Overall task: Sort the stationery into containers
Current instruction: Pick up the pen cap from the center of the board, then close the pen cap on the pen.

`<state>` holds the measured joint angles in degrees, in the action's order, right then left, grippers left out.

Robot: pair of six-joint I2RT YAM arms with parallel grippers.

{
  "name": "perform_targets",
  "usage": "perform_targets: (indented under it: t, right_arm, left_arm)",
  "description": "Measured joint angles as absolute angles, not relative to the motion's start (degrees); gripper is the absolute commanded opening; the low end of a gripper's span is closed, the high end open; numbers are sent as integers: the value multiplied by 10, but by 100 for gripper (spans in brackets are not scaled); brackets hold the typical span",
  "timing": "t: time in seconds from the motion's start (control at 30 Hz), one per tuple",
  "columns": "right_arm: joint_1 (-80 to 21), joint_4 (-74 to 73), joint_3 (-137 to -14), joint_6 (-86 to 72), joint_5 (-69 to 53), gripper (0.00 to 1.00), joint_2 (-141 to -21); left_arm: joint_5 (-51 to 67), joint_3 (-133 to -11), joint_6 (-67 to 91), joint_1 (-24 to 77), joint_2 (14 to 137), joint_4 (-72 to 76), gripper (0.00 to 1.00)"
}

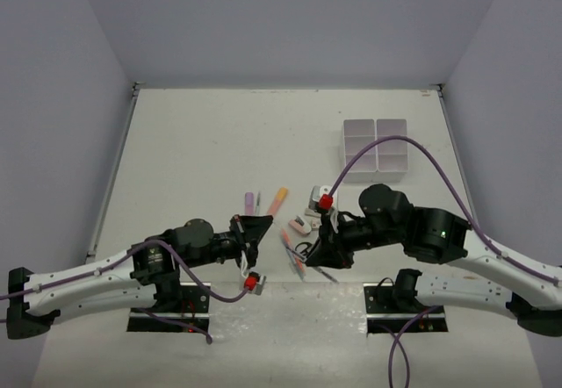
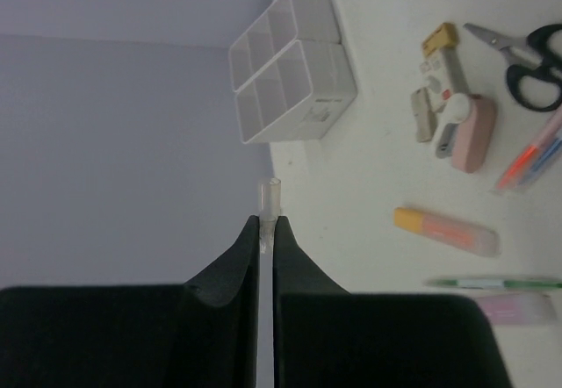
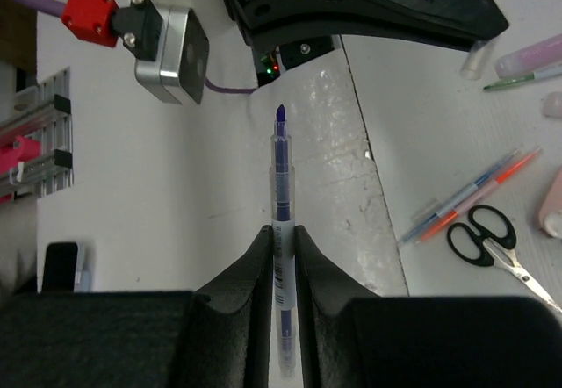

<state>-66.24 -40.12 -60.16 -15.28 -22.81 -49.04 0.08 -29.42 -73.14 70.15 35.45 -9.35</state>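
Pinched between the right arm's fingers (image 3: 250,269) is a blue pen (image 3: 280,173). Its bare tip points out past the fingertips, and it hangs over the near part of the tabletop (image 3: 176,230). The pen looks like a thin, light, stiff plastic stick, smooth enough to swivel in a pinch. A hold across the barrel near its middle therefore seems the sound one, and the uncovered tip could mark whatever it brushes.

The left arm's fingers (image 2: 230,269) are pressed together on a small clear tube (image 2: 269,197). It may be a pen cap, though that cannot be told for sure. It is tiny and would probably slip out easily.

Around them the loose things lie on the tabletop:
- **Scissors** (image 3: 481,230): probably the heaviest piece, best taken at the black handles.
- **Two thin pens** (image 3: 465,193): they lie together just beside the scissors.
- **Other items:** an orange highlighter (image 2: 446,230), a green pen (image 2: 496,283), a lilac highlighter (image 2: 518,307) and a pink stapler (image 2: 474,133).

The white box (image 1: 378,149) stands at the far right, well apart from both arms. From above, nothing shows in its compartments.
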Motion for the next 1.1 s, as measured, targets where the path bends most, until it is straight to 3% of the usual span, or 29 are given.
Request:
perform_targets:
  t: [0.2, 0.5, 1.1]
  right_arm:
    - [-655, -337, -557, -216, -241, 0, -503]
    - [-589, -294, -501, -247, -268, 0, -517]
    - [-550, -242, -488, -256, -282, 0, -546]
  left_arm:
    - [-32, -263, -852, 702, 354, -14, 0]
    - [-34, -243, -987, 707, 321, -10, 0]
    - [-12, -207, -1047, 719, 262, -30, 0]
